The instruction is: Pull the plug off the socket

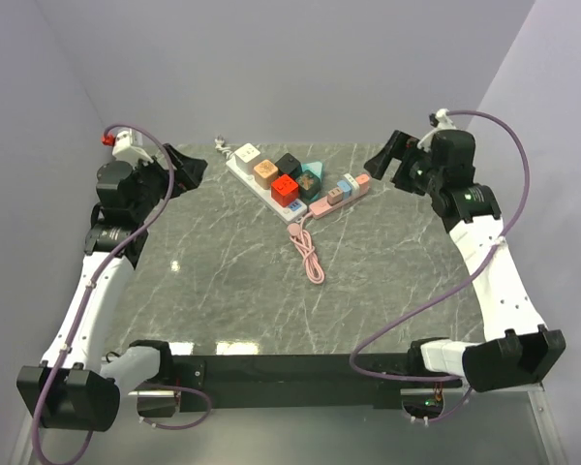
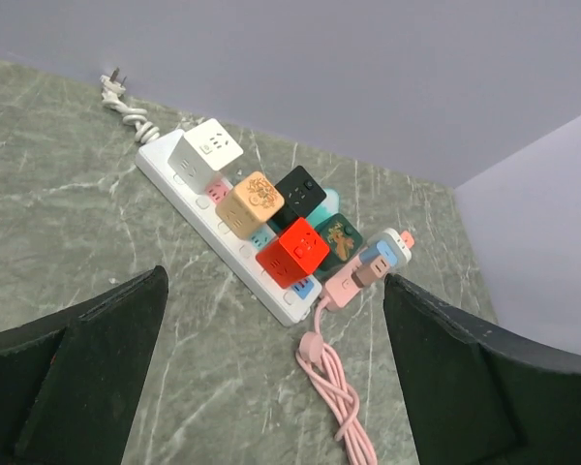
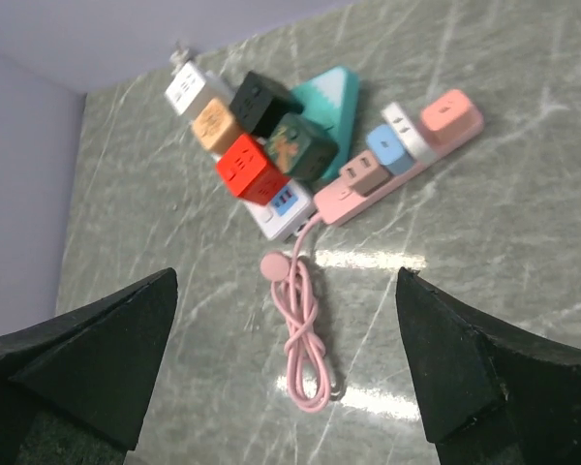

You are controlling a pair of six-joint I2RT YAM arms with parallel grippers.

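A white power strip lies at the back middle of the table with several cube plugs in it: white, tan and red; a black and a dark green cube sit beside it. A pink strip lies against its right end and carries brown, blue, white and coral plugs. My left gripper is open, above the table left of the strips. My right gripper is open, above the table right of them. Neither touches anything.
The pink strip's coiled pink cable lies on the marble toward the middle. A teal triangular piece sits behind the dark green cube. The white strip's cord and plug lie at the back near the wall. Purple walls stand on three sides.
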